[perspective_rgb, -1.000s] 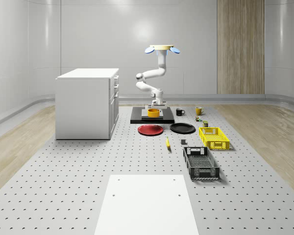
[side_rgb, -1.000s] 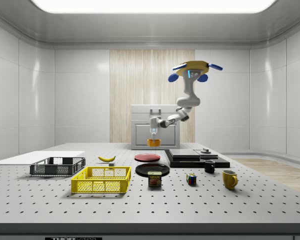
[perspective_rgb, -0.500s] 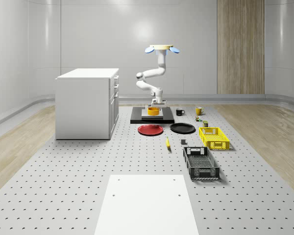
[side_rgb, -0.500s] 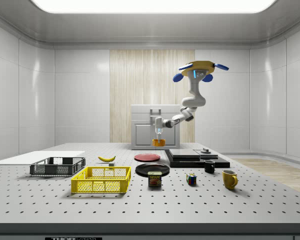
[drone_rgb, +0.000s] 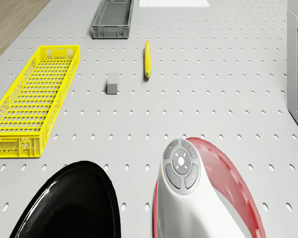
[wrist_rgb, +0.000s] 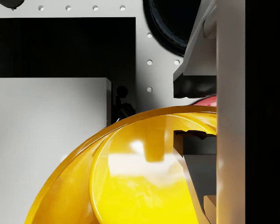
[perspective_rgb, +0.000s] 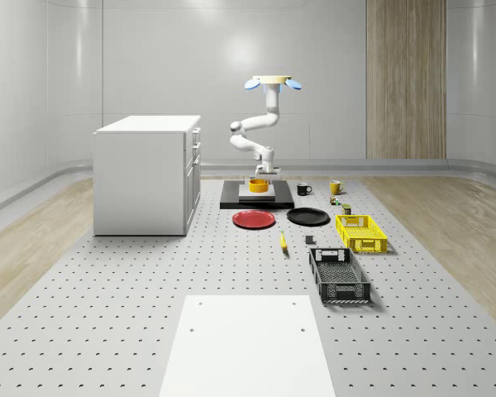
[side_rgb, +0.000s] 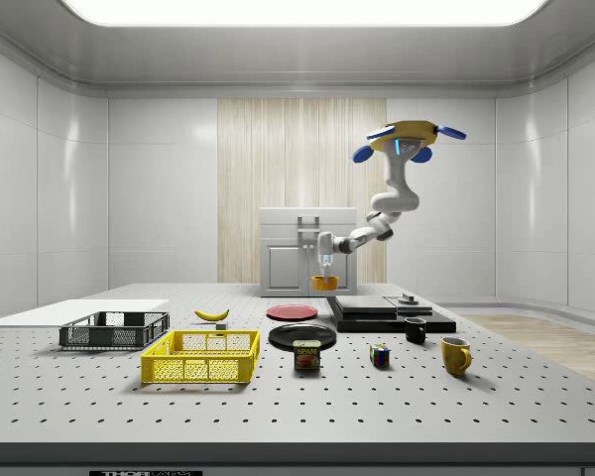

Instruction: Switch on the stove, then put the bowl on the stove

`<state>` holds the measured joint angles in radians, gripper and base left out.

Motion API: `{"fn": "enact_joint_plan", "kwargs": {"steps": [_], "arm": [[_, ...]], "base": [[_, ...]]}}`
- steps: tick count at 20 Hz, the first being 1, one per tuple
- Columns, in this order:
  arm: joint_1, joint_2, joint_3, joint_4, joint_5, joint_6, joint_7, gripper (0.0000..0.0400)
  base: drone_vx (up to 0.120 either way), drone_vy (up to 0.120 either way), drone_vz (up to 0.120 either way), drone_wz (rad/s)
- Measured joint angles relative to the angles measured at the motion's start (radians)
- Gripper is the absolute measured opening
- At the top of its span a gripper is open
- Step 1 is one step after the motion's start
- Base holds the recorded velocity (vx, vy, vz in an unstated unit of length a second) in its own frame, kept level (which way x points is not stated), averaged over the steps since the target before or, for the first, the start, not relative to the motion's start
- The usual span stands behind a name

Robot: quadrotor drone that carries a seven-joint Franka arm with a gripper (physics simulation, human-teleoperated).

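A red plate [perspective_rgb: 254, 219] and a black plate [perspective_rgb: 307, 217] are lying on the perforated bench [perspective_rgb: 132, 281] just in front of the black stove [perspective_rgb: 256, 198], with a banana [perspective_rgb: 283, 241], a yellow crate [perspective_rgb: 361, 232] and a dark crate [perspective_rgb: 338, 275] nearer the bench's front edge. Both crates are showing bare mesh floors. A white cabinet [perspective_rgb: 147, 174] is standing beside the stove. The drone [side_rgb: 409, 141] is hovering above the stove. Its tool [wrist_rgb: 196, 112] is pinching the rim of the yellow bowl [side_rgb: 324, 283], one finger inside and one outside, holding it in the air over the stove's front edge.

Pale panelled walls, white cabinet [perspective_rgb: 147, 174], perforated table [perspective_rgb: 107, 298]
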<state>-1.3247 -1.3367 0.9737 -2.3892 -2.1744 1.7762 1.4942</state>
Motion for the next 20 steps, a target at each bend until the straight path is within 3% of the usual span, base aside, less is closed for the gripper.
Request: {"fn": "enact_joint_plan", "kwargs": {"steps": [20], "arm": [[-0.001,-0.002,0.0,0.0,0.001,0.002,0.001,0.01]], "base": [[-0.12,0.0,0.0,0.0]]}}
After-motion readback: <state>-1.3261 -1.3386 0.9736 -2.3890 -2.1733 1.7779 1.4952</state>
